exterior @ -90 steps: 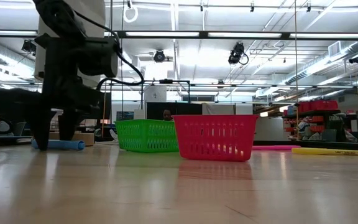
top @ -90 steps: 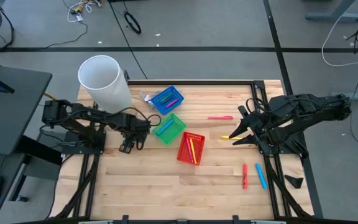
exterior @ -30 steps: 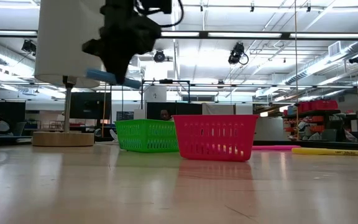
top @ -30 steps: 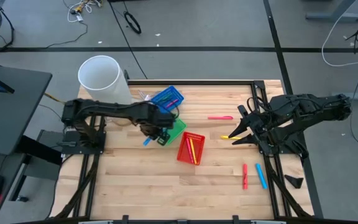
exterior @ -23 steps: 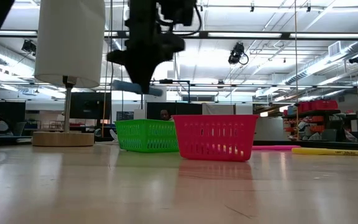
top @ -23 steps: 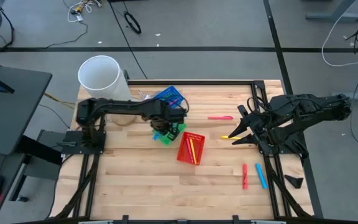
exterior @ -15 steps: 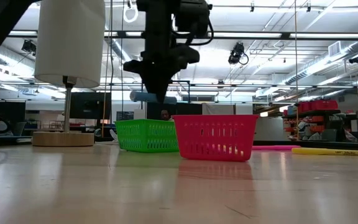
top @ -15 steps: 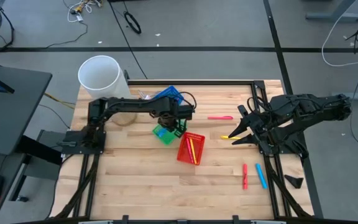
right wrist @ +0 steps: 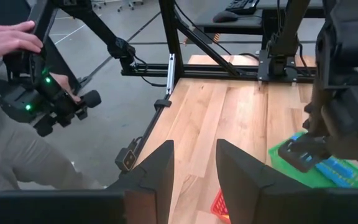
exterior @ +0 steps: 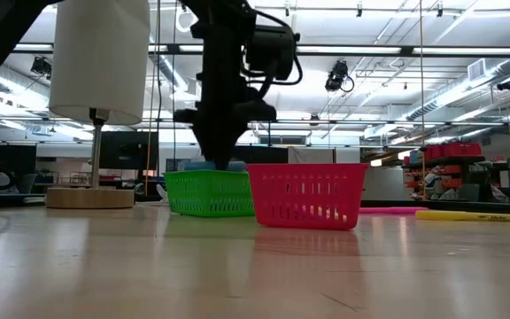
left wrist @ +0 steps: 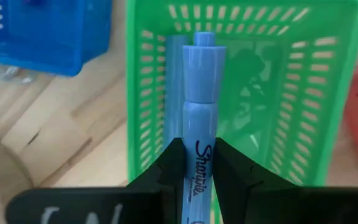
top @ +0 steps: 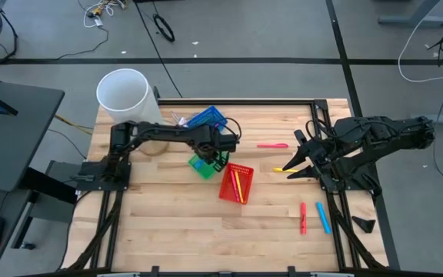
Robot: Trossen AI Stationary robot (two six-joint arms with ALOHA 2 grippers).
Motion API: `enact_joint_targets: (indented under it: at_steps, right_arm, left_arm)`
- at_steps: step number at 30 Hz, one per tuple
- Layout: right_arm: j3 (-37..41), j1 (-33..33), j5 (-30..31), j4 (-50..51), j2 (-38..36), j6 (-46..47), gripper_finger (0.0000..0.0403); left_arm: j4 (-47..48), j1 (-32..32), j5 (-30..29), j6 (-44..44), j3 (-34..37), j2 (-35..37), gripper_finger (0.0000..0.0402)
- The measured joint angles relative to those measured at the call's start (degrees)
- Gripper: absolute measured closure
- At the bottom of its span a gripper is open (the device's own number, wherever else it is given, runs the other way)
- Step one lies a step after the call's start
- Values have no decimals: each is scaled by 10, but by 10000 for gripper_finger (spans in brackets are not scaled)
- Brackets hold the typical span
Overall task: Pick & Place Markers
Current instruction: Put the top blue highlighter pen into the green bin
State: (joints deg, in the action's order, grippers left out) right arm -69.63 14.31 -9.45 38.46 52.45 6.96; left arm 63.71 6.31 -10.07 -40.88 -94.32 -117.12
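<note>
left pincer (left wrist: 199,163) clenched on blue marker (left wrist: 199,118) over green basket (left wrist: 328,93) | risk: marker bridges rim, tips out toward 9 o'clock | right pincer (right wrist: 194,163) released, idle

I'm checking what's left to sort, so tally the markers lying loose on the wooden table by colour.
Pink thin marker pen: 1
Yellow thin marker pen: 1
Red thin marker pen: 1
Blue thin marker pen: 1
Total: 4

White cylinder (top: 127,98) stands beside blue (top: 204,121), green (top: 202,165), red baskets (top: 234,183)
</note>
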Motion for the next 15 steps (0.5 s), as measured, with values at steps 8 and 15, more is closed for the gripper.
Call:
enact_joint_targets:
  at_steps: [8,15]
  right_arm:
    - [0,0,0,0,0,0,282]
    - [0,0,0,0,0,0,282]
  left_arm:
    - [-90,-7,-28,22,36,-5,339]
    - [-74,-7,0,26,38,-26,336]
